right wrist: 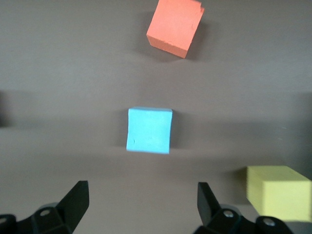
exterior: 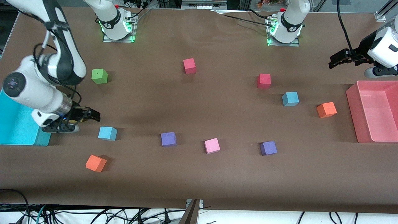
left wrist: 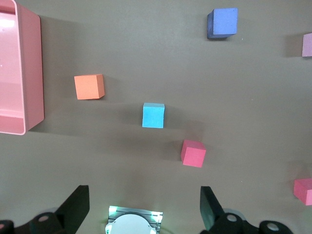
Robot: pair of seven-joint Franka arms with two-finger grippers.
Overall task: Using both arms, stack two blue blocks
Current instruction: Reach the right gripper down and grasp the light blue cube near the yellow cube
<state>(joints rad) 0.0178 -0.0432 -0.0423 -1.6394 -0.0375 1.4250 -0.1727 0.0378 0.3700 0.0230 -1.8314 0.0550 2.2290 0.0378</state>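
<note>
Toward the right arm's end of the table, I see one blue block (exterior: 107, 133) resting just beside my right gripper (exterior: 88, 114), whose fingers stand apart and empty. My other blue block (exterior: 290, 99) sits toward the left arm's end, near an orange cube (exterior: 326, 109) and a pink bin (exterior: 353, 102). My left gripper (exterior: 339, 59) hangs well above that end, fingers spread, holding nothing. Both blocks look like light, squashy foam, so I judge a gentle pinch across two flat opposite faces is best.
</note>
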